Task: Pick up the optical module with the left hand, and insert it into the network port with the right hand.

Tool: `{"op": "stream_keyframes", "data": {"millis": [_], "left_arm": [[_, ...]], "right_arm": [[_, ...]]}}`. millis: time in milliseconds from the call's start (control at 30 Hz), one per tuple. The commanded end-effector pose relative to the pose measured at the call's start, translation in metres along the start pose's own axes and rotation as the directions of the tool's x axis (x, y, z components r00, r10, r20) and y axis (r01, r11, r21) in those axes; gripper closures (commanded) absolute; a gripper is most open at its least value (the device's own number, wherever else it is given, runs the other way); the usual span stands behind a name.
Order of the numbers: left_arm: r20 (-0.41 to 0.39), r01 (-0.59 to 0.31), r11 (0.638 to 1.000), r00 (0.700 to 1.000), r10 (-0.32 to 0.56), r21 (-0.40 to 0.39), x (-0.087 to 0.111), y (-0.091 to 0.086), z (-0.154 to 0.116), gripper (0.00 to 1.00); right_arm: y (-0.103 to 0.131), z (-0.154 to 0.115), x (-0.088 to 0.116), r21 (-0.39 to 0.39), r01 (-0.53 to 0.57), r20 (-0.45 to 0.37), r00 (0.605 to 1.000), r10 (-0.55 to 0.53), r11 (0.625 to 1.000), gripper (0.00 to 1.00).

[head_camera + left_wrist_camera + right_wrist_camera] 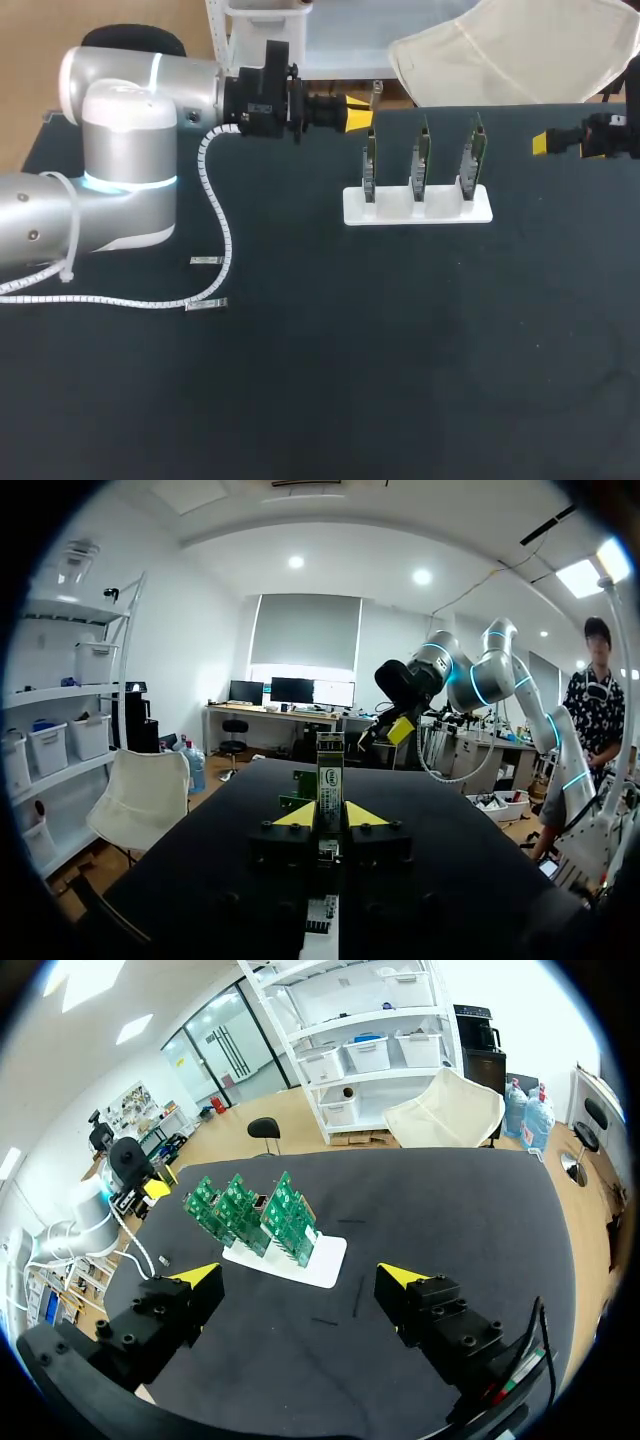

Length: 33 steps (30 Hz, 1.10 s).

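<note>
In the left wrist view my left gripper (pixel 330 816) is shut on the optical module (pixel 330 772), a narrow metal piece that stands out ahead of the yellow tips. In the head view that gripper (pixel 356 113) hangs over the table's far edge, left of the boards, with the module's end (pixel 376 93) just past its tips. Three upright green circuit boards (pixel 421 160) stand in a white holder (pixel 418 209); the right wrist view shows the boards (pixel 250 1210) ahead of my right gripper (pixel 300 1277). That gripper is open and holds nothing. It sits at the head view's right edge (pixel 556 143).
My left arm's white coiled cable (pixel 215 215) trails over the table's left side, with small tags (pixel 205 261) lying on the black cloth. Two thin dark strips (pixel 355 1298) lie near the holder's (pixel 322 1260) front.
</note>
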<state>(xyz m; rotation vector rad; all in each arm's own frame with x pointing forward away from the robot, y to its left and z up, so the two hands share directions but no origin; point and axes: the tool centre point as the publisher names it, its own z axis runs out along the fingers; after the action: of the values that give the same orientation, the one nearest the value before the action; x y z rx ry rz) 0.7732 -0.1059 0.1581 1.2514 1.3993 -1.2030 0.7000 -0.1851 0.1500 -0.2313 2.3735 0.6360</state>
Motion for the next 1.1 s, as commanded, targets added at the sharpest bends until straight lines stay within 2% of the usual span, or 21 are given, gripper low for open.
{"op": "stream_keyframes", "data": {"millis": [33,133,167,233,300,433,467,567,700,800,1100], "left_arm": [[0.000,-0.001,1.000,1.000,0.001,0.005,0.001,0.002,0.000,1.00],[0.000,-0.001,1.000,1.000,0.001,0.005,0.001,0.002,0.000,1.00],[0.000,-0.001,1.000,1.000,0.001,0.005,0.001,0.002,0.000,1.00],[0.000,-0.001,1.000,1.000,0.001,0.005,0.001,0.002,0.000,1.00],[0.000,-0.001,1.000,1.000,0.001,0.005,0.001,0.002,0.000,1.00],[0.000,-0.001,1.000,1.000,0.001,0.005,0.001,0.002,0.000,1.00],[0.000,-0.001,1.000,1.000,0.001,0.005,0.001,0.002,0.000,1.00],[0.000,-0.001,1.000,1.000,0.001,0.005,0.001,0.002,0.000,1.00],[0.000,-0.001,1.000,1.000,0.001,0.005,0.001,0.002,0.000,1.00],[0.000,-0.001,1.000,1.000,0.001,0.005,0.001,0.002,0.000,1.00],[0.000,-0.001,1.000,1.000,0.001,0.005,0.001,0.002,0.000,1.00]], "right_arm": [[0.000,0.000,0.000,0.000,0.000,0.000,1.000,0.000,1.000,0.00],[0.000,0.000,0.000,0.000,0.000,0.000,1.000,0.000,1.000,0.00],[0.002,-0.004,-0.006,-0.053,0.043,0.005,0.999,-0.043,0.998,0.00],[0.005,-0.007,-0.020,-0.096,0.157,0.053,0.987,-0.152,0.983,0.00],[0.008,-0.008,-0.032,-0.141,0.208,0.069,0.977,-0.200,0.968,0.00],[0.017,-0.002,-0.045,-0.224,0.332,0.049,0.943,-0.330,0.916,0.00],[0.020,0.001,-0.047,-0.269,0.345,0.031,0.936,-0.350,0.899,0.00],[0.027,0.009,-0.049,-0.343,0.350,0.004,0.929,-0.371,0.872,0.00],[0.038,0.020,-0.053,-0.351,0.346,0.016,0.931,-0.364,0.870,0.00],[0.043,0.025,-0.060,-0.286,0.301,0.050,0.953,-0.299,0.910,0.00],[0.043,0.025,-0.060,-0.286,0.301,0.050,0.953,-0.299,0.910,0.00]]}}
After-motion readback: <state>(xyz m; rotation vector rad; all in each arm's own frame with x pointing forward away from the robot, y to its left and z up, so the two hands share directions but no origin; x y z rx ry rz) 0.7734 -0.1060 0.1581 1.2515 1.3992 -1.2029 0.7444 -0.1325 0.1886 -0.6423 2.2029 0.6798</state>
